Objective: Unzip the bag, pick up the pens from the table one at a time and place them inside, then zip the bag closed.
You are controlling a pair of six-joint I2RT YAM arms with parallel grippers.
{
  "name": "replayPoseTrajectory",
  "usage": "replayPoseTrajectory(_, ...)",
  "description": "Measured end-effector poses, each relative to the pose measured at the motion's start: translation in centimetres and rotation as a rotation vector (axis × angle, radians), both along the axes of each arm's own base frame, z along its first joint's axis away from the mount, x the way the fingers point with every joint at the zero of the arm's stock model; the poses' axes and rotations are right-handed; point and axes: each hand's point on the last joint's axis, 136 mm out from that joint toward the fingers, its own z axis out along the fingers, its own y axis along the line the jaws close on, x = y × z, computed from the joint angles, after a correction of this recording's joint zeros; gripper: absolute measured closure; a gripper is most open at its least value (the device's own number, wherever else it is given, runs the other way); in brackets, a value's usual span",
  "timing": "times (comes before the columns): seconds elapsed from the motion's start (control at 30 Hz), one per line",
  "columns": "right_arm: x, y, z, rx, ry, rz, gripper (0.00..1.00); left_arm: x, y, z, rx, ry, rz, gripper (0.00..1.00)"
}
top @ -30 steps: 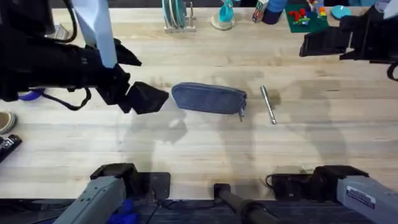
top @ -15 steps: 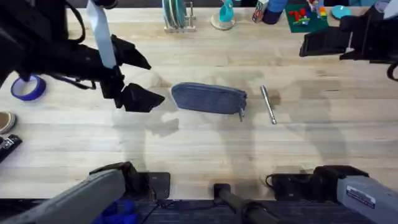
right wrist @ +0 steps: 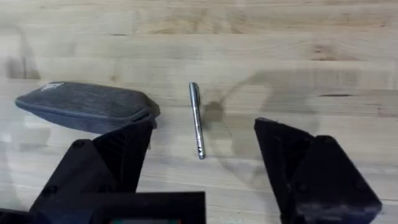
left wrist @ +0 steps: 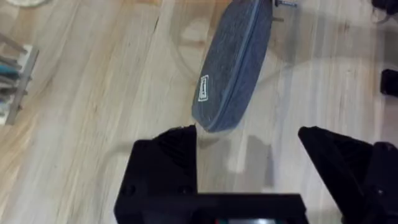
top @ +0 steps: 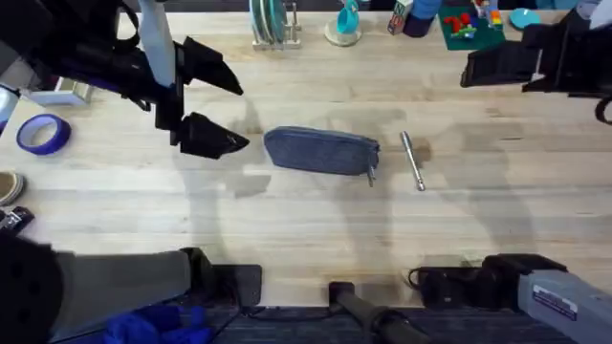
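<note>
The left gripper (top: pixel 215 110), with its fingers spread wide, has turned but barely shifted, and stays just left of the bag, with about the same strip of bare wood between them. A roll of blue tape (top: pixel 42 135), formerly hidden under the left arm, has been uncovered near the table's left edge.

No readable text. Small white tag on the bag (left wrist: pixel 203 88) has print, illegible. Label on right arm base (top: pixel 557 302) also illegible.
</note>
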Motion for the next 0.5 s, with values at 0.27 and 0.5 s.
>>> replayPoseTrajectory(0.27, 0.0, 0.0, 0.0, 0.0, 0.0, 0.0, 0.005, 0.1, 0.5, -0.8, -0.105, -0.004, -0.061, 0.01)
replayPoseTrajectory(0.5, 0.0, 0.0, 0.0, 0.002, 0.0, 0.001, 0.005, 0.9, 0.3, -1.7, -0.164, -0.047, -0.113, 0.01)
